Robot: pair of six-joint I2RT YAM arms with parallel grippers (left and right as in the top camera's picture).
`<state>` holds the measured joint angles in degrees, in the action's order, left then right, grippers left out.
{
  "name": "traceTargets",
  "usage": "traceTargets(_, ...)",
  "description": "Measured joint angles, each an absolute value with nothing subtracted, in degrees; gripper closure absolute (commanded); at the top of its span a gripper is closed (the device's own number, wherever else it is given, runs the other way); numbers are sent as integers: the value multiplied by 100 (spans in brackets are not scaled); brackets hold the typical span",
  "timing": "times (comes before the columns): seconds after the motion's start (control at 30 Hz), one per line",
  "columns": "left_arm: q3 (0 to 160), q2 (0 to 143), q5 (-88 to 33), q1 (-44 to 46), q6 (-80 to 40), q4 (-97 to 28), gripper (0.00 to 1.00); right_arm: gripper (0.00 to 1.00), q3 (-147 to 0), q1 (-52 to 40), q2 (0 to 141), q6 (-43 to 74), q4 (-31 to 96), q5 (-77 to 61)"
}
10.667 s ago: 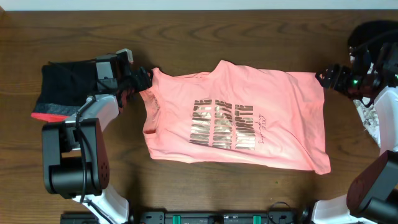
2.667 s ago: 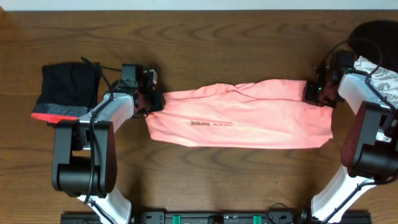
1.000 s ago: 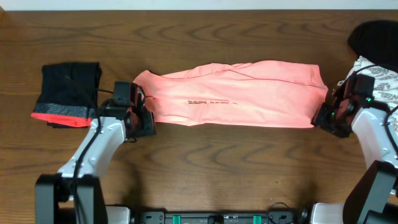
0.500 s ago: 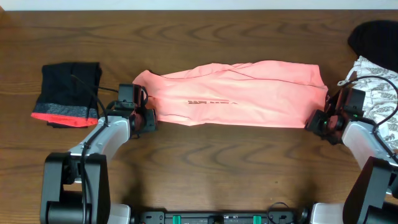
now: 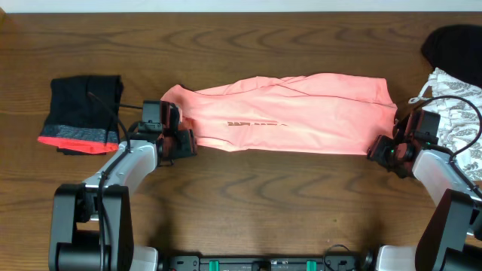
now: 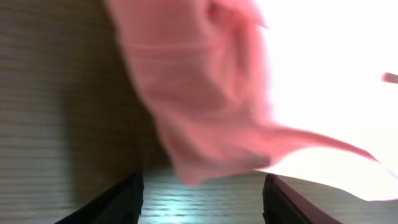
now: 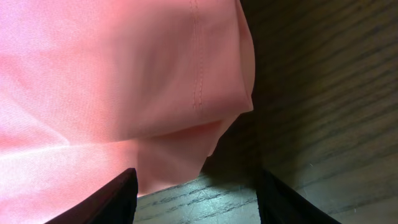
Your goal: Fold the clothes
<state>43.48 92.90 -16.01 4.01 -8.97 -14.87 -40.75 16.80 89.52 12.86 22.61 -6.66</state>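
Observation:
The salmon-pink garment (image 5: 290, 113) lies folded into a long band across the middle of the table. My left gripper (image 5: 183, 143) is open and empty at its left front corner; the pink edge (image 6: 205, 124) hangs just ahead of the fingers in the left wrist view. My right gripper (image 5: 378, 148) is open and empty at the right front corner; the pink hem (image 7: 155, 93) shows just ahead of the fingers in the right wrist view. A folded black garment with a red-grey band (image 5: 81, 111) lies at far left. A white garment with grey print (image 5: 458, 113) and a plain black one (image 5: 452, 44) lie at far right.
Bare wooden table (image 5: 263, 203) stretches in front of the pink band. The table's back edge (image 5: 241, 10) runs along the top of the overhead view.
Since ten seconds ago the spread pink shirt was folded into a narrow band and laid down. In the last second both grippers edged inward at its front corners.

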Motion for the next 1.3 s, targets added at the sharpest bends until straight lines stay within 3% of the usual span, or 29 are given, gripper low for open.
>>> traceTargets(0.73, 4340, 9371, -2276, 397, -899, -875, 39, 39, -4073, 1680, 8980, 1282, 1802, -1592)
traceTargets(0.93, 4340, 9376, -2279, 397, -921, -873, 57, 42, -4125, 1682, 9255, 1271, 1570, -1656)
traceTargets(1.0, 4340, 9376, -2276, 397, -930, -875, 65, 48, -4174, 1682, 9347, 1258, 1466, -1686)
traceTargets(1.17, 4340, 9376, -2276, 397, -910, -871, 88, 81, -4239, 1688, 9531, 1243, 1332, -1719)
traceTargets(1.27, 4340, 9376, -2281, 397, -915, -864, 93, 97, -4237, 1699, 9572, 1240, 1334, -1728)
traceTargets(1.3, 4340, 9376, -2283, 397, -913, -854, 94, 99, -4235, 1699, 9590, 1253, 1343, -1750)
